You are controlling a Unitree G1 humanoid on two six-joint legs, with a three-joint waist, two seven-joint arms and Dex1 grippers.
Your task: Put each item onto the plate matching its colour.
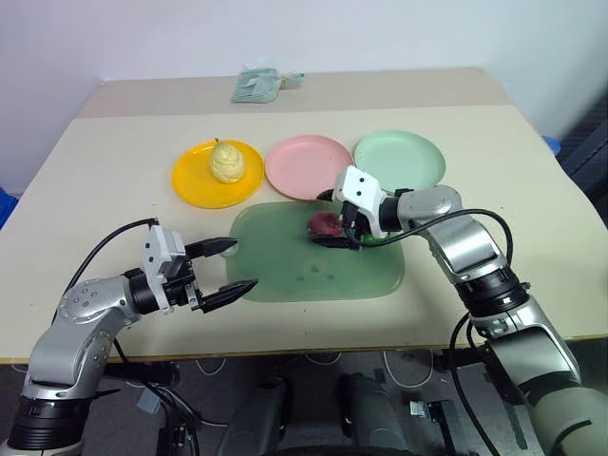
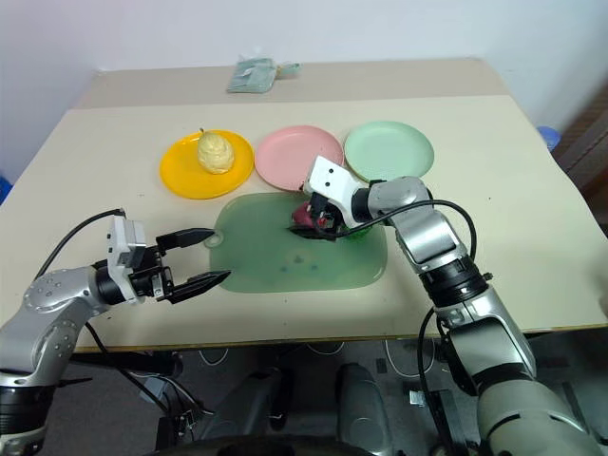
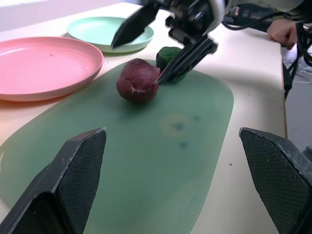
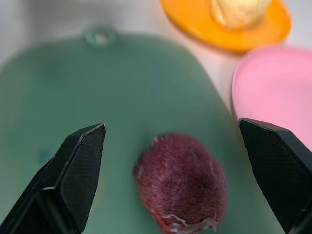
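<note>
The pale yellow ball [image 1: 226,160] sits on the yellow-orange plate [image 1: 195,186]. The pink plate [image 1: 306,163] and the mint green plate [image 1: 399,157] next to it hold nothing. On the green mat [image 1: 313,271] lies the dark red ball [image 4: 183,178]. The bright green ball [image 3: 168,55] lies just to the right of it, partly hidden by my right arm. My right gripper [image 4: 171,124] stands open over the red ball, one finger on each side, not clamping it. My left gripper [image 1: 245,264] is open and empty at the mat's near left corner.
A crumpled pale green packet [image 1: 256,84] lies at the table's far edge. A person's hand [image 3: 280,30] shows beyond the table's right side. The plates stand in a row just behind the mat, and bare tabletop stretches to the left and right.
</note>
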